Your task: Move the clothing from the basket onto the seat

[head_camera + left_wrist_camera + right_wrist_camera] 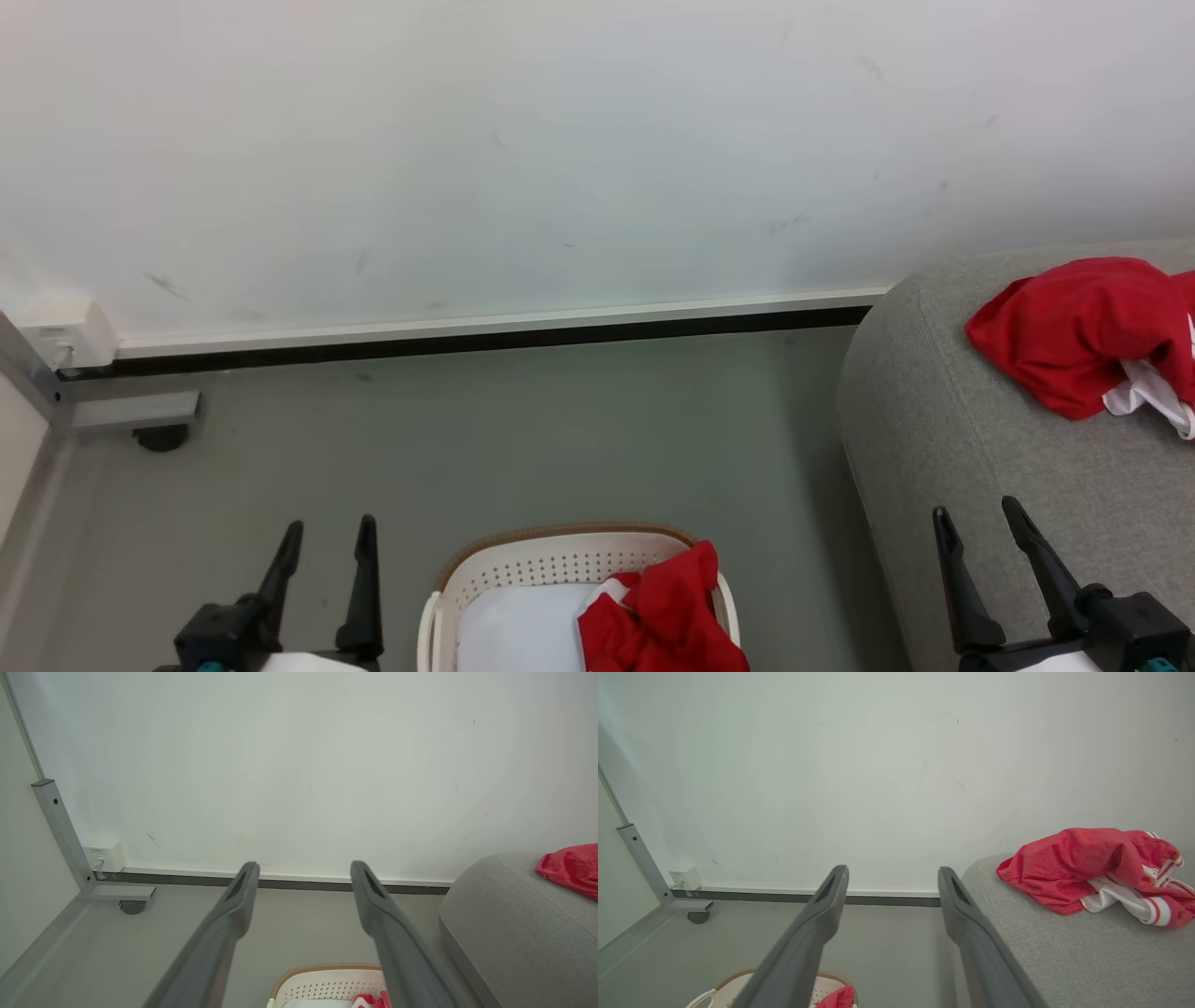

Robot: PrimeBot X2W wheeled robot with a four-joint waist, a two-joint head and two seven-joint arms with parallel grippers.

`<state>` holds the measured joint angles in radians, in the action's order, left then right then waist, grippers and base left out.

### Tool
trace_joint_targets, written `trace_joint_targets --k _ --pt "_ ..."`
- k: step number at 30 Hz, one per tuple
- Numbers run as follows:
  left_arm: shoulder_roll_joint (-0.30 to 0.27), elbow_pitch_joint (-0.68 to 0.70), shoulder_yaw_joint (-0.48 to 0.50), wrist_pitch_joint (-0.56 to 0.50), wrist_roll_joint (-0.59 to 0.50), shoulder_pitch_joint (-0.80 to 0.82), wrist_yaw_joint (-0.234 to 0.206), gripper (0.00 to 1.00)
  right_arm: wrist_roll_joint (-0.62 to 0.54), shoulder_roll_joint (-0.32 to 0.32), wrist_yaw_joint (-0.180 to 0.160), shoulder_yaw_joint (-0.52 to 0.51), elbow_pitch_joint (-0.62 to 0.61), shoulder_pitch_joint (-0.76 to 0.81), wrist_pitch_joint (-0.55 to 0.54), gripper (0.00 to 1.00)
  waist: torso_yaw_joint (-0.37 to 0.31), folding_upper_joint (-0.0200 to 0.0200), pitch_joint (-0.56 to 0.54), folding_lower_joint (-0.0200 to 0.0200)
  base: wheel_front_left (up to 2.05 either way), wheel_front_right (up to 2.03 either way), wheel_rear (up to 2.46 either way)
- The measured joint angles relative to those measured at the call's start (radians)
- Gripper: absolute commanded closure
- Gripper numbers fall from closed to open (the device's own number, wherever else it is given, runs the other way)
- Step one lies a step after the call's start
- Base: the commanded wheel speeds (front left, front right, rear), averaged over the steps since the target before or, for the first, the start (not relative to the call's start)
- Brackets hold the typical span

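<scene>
The white perforated basket (551, 560) with a brown rim stands on the floor at the bottom centre of the head view, a pale liner inside it. Red clothing (665, 616) is bunched in its right half, spilling over the rim. Another red garment (1074, 336) with white trim lies on the grey seat (943, 411) at the right; the right wrist view shows its striped cuffs (1157, 905). My left gripper (327, 537) is open over the floor left of the basket. My right gripper (976, 518) is open over the seat's front edge. Both hold nothing.
A white wall with a dark baseboard (467, 341) runs behind. At the far left stands a grey metal frame on a caster (161, 437), with a white socket box (61, 338) above it. Bare grey floor (523, 439) lies between wall, basket and seat.
</scene>
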<state>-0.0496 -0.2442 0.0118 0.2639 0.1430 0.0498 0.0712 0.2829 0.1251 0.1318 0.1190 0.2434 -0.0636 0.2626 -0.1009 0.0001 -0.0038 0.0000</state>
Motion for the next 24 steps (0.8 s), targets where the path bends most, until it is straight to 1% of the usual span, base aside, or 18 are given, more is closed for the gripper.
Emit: trace_joint_targets --k 12,19,24 --pt "0.000 -0.009 -0.025 0.000 0.006 0.013 -0.001 0.00 0.009 0.007 0.000 0.004 0.006 -0.026 0.000 0.00 -0.035 0.0000 0.026 0.0000 0.00 0.00 0.00" --pt "0.001 -0.026 -0.039 0.000 -0.018 0.059 0.014 0.00 0.009 0.014 0.000 0.000 -0.002 -0.065 0.000 0.00 -0.066 0.0000 0.088 0.0000 0.00 0.00 0.00" --pt "-0.007 -0.063 -0.052 0.000 -0.032 0.101 0.031 0.00 0.009 0.017 0.000 0.002 -0.006 -0.105 0.000 0.00 -0.100 0.0000 0.145 0.0001 0.00 0.00 0.00"
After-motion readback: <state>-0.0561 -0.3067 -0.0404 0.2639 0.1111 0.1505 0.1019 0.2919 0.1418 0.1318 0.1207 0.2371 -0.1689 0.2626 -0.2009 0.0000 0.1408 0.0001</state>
